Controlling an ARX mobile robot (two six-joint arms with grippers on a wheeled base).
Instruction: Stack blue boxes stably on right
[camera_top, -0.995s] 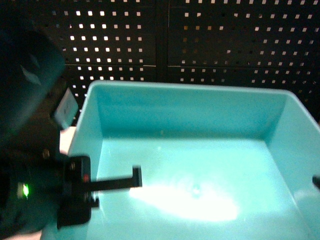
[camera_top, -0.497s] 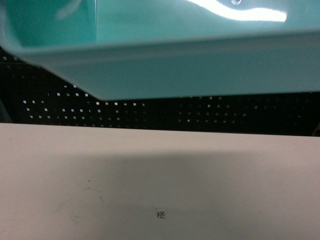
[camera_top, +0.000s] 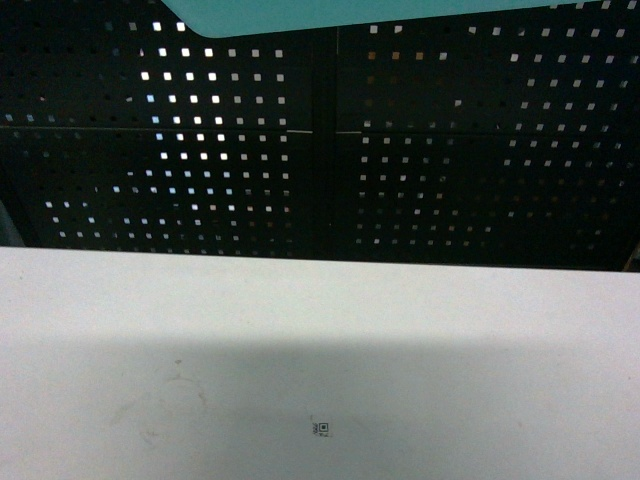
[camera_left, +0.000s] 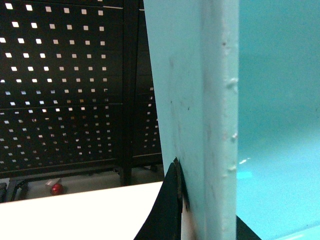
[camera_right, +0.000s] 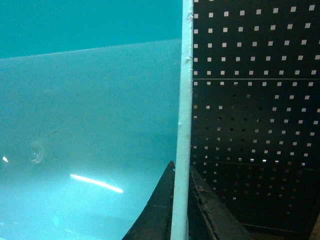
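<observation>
Wrist views: left gripper (camera_left: 187, 210) pinched on one wall of the light turquoise tub (camera_left: 270, 125), right gripper (camera_right: 180, 205) clamped on the opposite rim. Held high, only an edge atop the head view, above the white table (camera_top: 300, 330). Royal-blue tub unseen; stacking not yet done.

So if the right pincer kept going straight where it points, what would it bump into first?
The tub. The right pincer straddles its wall, so going on would probably just push that wall deeper between the fingers. Beyond it only the pegboard shows; I can't tell how far away it is.
</observation>
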